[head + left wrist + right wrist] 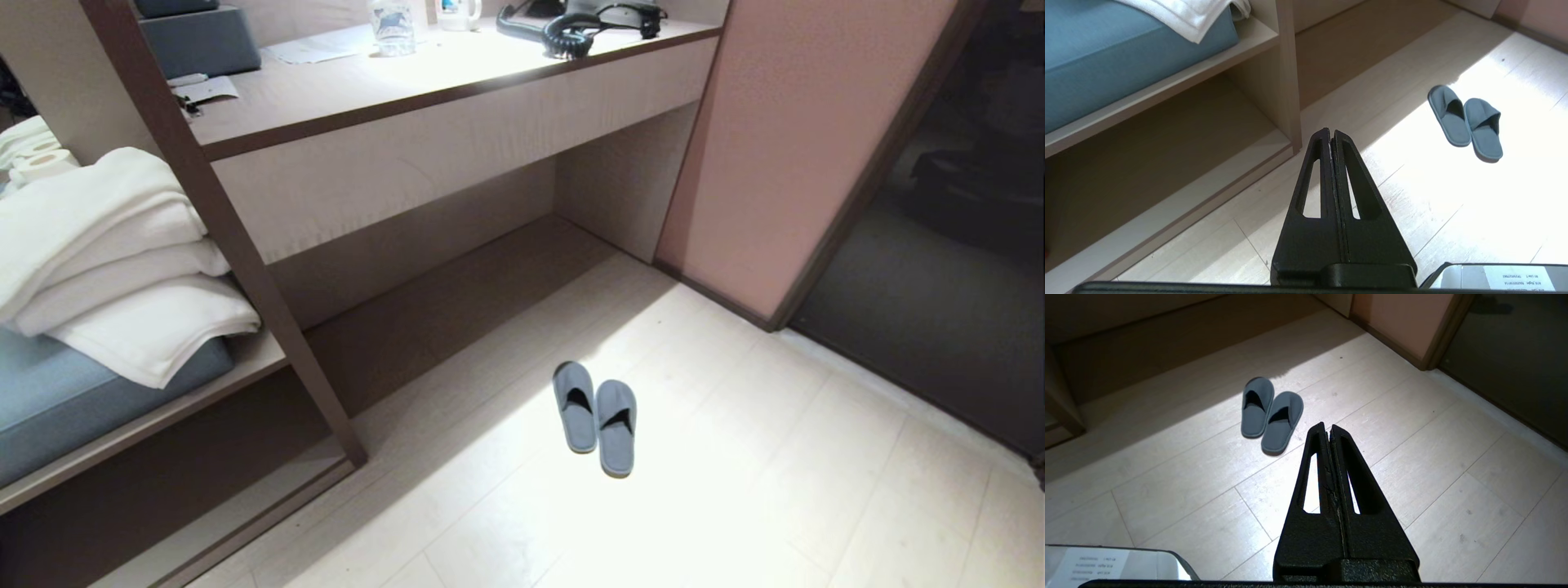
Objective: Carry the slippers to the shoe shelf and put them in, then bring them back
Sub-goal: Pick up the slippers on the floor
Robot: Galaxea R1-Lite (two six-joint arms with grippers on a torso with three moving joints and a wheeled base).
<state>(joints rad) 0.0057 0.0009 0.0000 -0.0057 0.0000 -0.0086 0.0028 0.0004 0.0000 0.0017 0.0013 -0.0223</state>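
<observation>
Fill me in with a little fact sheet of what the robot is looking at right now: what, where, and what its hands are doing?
Slippers: pair of soft grey-blue fabric slippers, side by side on the pale wood-plank floor, in the bright patch
Shoe shelf: low open cubby of the taupe laminate unit, nothing seen inside it
Towels: folded white towels on a blue cushion, shelf above
Left gripper: shut, holding nothing, above floor
Right gripper: shut, holding nothing, short of the slippers

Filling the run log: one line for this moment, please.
slippers: paired on floor, untouched | left gripper: shut, empty | right gripper: shut, empty | shelf: empty
</observation>
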